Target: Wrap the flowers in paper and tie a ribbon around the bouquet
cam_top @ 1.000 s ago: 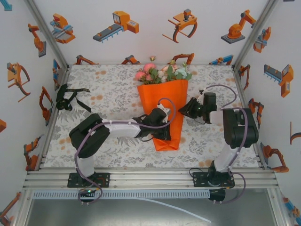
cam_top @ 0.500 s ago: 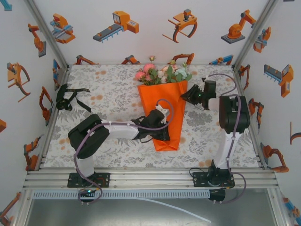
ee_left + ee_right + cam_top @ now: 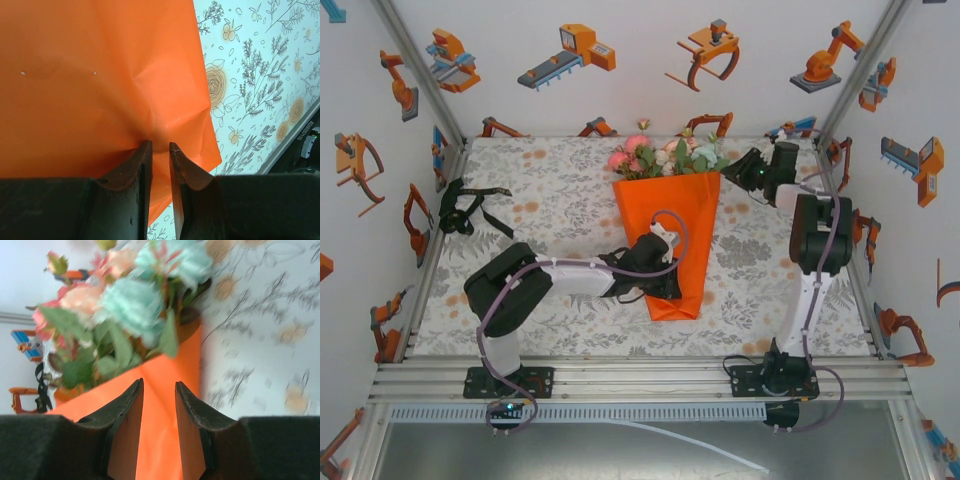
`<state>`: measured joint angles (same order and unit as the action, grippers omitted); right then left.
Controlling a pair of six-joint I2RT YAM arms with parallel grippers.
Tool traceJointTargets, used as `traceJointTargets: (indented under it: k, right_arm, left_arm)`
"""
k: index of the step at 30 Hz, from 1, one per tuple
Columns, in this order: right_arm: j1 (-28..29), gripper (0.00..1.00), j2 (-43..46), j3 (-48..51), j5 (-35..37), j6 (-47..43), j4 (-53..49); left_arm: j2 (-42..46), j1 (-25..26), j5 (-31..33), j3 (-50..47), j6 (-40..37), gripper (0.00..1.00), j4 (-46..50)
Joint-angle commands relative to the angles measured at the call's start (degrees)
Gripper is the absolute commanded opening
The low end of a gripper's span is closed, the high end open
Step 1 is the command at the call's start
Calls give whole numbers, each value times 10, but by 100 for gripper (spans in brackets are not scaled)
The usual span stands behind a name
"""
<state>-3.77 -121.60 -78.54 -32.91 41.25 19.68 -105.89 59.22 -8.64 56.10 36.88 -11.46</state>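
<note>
Pinching the orange paper (image 3: 100,75) near the bouquet's (image 3: 670,215) 6 o'clock tip with the nearly closed left end effector (image 3: 160,146), hovering the slightly parted, empty right end effector (image 3: 159,385) at 3 o'clock of the flowers (image 3: 665,155), at the back of the bench.

Matt, creased orange paper (image 3: 75,75), printed cloth tablecloth (image 3: 260,100), fabric-look flowers (image 3: 135,305)
</note>
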Motion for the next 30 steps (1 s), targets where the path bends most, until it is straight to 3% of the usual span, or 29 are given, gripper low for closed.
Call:
traceJointTargets:
  k: [1, 6, 11, 16, 21, 30]
  right_arm:
    - [4, 34, 152, 126, -13, -16, -1]
    - [41, 32, 360, 388, -24, -6, 11]
    - [111, 0, 487, 557, -26, 42, 18]
    - [153, 0, 542, 654, -13, 130, 95]
    - [168, 0, 506, 683, -8, 151, 136]
    - [150, 0, 290, 650, 21, 181, 307]
  left_arm:
    - [-4, -5, 24, -19, 2, 26, 33]
    - [-7, -3, 33, -18, 3, 27, 22]
    - [-16, -3, 31, -14, 3, 27, 19]
    - [-20, -3, 37, -17, 6, 27, 15]
    - [-22, -3, 39, -16, 6, 27, 14]
    - [-6, -2, 44, -27, -2, 26, 18]
